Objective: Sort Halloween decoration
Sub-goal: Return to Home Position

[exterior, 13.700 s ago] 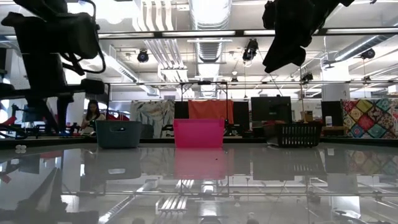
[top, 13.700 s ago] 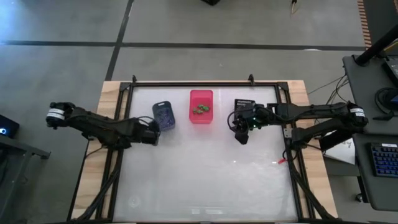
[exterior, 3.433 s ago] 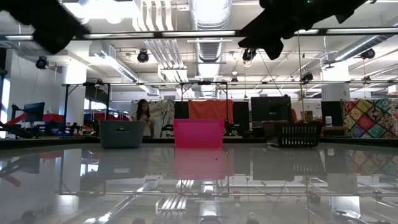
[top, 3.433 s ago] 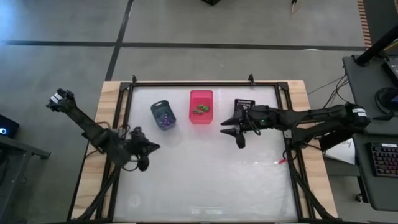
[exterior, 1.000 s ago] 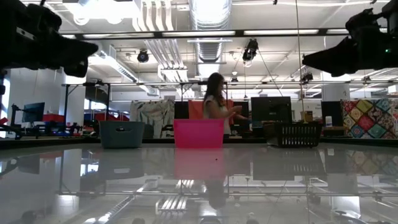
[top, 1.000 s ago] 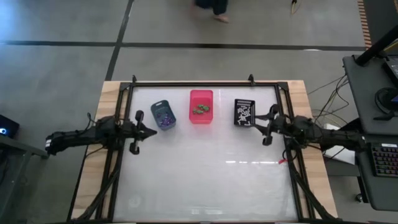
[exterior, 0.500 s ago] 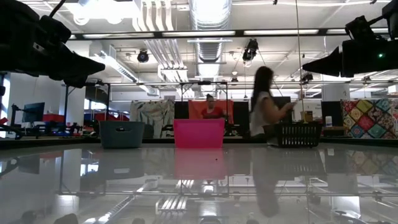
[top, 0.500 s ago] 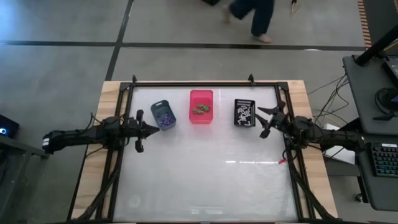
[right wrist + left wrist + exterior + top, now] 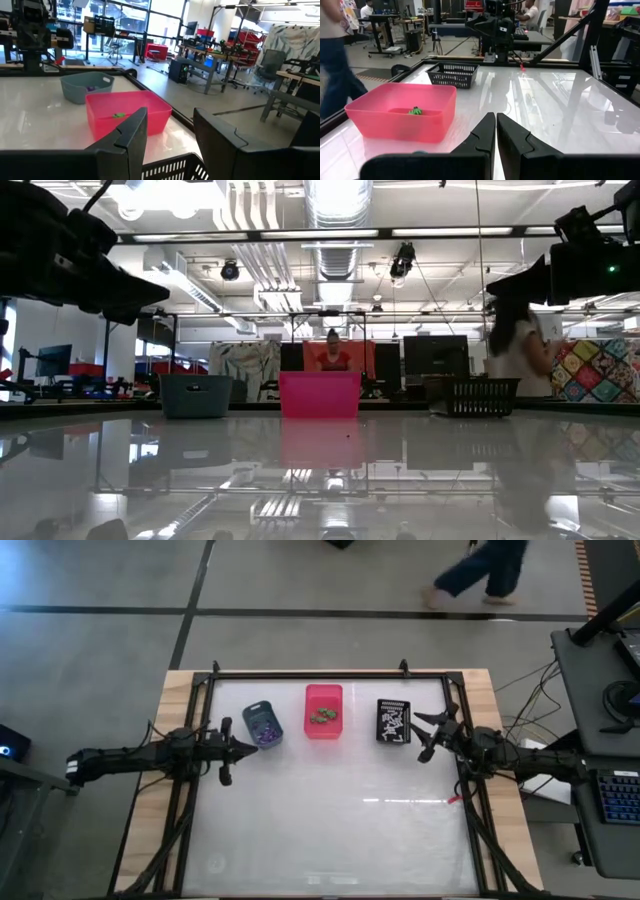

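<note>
Purple trinkets [image 9: 264, 728] in blue-grey bin [image 9: 249, 715]; green trinkets [image 9: 322, 717] in pink bin [image 9: 323, 690]; white trinkets [image 9: 394, 724] in black bin [image 9: 394, 702]. Bins in row across table [image 9: 330, 820]. My left hand [image 9: 496, 120]: fingers pressed together, just beside blue-grey bin. My right hand [image 9: 420, 737]: fingers spread, just beside black bin.

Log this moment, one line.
left claw shut, by blue-grey bin | right claw open, by black bin | purple trinkets: blue-grey bin | green trinkets: pink bin | white trinkets: black bin
</note>
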Available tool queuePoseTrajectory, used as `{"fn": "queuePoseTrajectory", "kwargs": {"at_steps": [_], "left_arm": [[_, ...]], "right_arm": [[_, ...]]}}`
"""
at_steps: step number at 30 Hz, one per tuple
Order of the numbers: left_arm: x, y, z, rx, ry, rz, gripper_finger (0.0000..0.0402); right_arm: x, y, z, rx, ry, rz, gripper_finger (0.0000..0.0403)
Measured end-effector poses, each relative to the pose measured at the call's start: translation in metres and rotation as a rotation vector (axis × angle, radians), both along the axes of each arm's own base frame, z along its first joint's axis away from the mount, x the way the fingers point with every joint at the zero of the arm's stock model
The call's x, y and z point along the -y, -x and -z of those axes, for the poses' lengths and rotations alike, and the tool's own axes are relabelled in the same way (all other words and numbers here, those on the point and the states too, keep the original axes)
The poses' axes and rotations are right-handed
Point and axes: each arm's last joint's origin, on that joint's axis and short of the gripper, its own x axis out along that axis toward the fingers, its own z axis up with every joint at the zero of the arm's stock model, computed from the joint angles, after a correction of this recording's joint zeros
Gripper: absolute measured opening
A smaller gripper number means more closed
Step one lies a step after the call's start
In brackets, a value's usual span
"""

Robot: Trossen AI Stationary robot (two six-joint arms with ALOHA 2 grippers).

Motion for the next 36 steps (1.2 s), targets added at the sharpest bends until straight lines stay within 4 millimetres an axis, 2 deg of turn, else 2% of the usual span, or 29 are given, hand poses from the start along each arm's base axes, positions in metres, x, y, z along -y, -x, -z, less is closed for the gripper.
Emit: {"fn": "queuePoseTrajectory", "kwargs": {"at_steps": [36], "left_arm": [[-0.0003, -0.0022, 0.0031, -0.037, 0.005, 0.0, 0.0]], "right_arm": [[0.0006, -0.0051, 0.0071, -0.085, -0.012, 0.0, 0.0153]]}}
